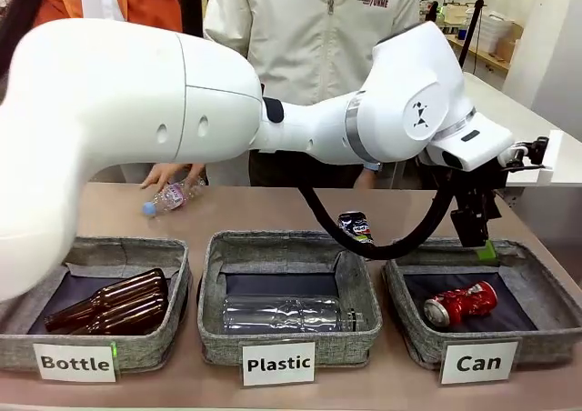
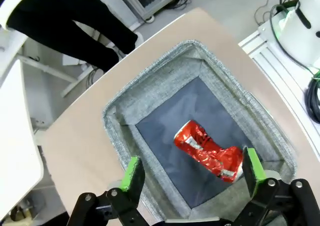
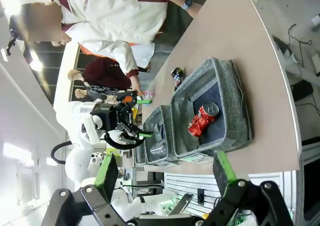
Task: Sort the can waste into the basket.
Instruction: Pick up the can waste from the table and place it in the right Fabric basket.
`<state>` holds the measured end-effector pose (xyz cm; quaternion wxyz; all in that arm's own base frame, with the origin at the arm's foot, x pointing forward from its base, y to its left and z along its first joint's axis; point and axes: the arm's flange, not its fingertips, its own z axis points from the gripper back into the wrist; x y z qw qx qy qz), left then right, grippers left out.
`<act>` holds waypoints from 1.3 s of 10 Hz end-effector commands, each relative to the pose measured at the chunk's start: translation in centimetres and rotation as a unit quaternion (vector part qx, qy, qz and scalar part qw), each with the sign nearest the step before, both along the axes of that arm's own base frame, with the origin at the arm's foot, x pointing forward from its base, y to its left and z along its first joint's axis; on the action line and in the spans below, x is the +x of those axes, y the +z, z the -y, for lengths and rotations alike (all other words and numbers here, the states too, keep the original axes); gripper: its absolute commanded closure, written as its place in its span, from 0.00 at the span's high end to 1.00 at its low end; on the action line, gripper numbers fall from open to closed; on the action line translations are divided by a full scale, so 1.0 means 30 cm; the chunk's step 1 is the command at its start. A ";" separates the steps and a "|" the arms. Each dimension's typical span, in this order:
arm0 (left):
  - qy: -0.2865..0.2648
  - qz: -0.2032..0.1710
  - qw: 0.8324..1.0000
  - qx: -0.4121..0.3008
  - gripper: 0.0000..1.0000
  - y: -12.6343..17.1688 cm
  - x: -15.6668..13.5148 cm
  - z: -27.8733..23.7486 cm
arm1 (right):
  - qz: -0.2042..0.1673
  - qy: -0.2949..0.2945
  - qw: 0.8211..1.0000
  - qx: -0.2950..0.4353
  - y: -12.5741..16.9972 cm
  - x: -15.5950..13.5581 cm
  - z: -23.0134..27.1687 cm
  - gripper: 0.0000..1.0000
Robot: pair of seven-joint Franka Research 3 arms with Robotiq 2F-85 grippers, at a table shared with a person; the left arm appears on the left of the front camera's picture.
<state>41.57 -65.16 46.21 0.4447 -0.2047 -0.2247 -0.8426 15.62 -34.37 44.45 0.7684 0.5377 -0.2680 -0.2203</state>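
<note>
A crushed red can [image 1: 461, 303] lies on the dark lining of the grey basket labelled "Can" [image 1: 414, 325] at the right. My left gripper [image 1: 486, 249] hangs just above that basket's far edge. In the left wrist view its jaws [image 2: 191, 161] stand open and hold nothing, with the red can [image 2: 207, 148] lying in the basket [image 2: 150, 98] below. A crushed black can [image 1: 356, 226] lies on the table behind the middle basket. My right gripper [image 3: 166, 167] is open and empty, looking from afar at the basket [image 3: 235, 111], the red can [image 3: 202, 120] and the black can [image 3: 176, 75].
The "Plastic" basket [image 1: 214, 315] holds a clear bottle, and the "Bottle" basket [image 1: 173, 315] holds brown glass bottles. A person's hand [image 1: 164, 175] rests by a clear plastic bottle [image 1: 173, 195] at the far left of the table. My left arm's cable [image 1: 382, 247] loops low over the Plastic basket.
</note>
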 end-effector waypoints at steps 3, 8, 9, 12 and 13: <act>0.018 -0.068 0.996 0.059 1.00 0.172 -0.196 -0.395 | 0.005 0.016 1.000 -0.027 0.005 0.112 -0.135 1.00; 0.268 -0.317 0.910 -0.015 1.00 0.338 -0.262 -1.202 | 0.019 0.158 0.985 -0.063 -0.003 0.362 -0.680 1.00; 0.325 -0.368 0.870 -0.044 1.00 0.333 -0.260 -1.401 | 0.013 0.198 0.978 -0.066 -0.030 0.386 -0.788 1.00; 0.392 -0.551 0.733 -0.075 1.00 0.233 -0.263 -1.969 | -0.024 0.256 0.966 -0.030 -0.084 0.463 -1.060 1.00; 0.400 -0.574 0.701 -0.138 1.00 0.160 -0.278 -2.112 | -0.030 0.260 0.965 -0.019 -0.105 0.504 -1.102 1.00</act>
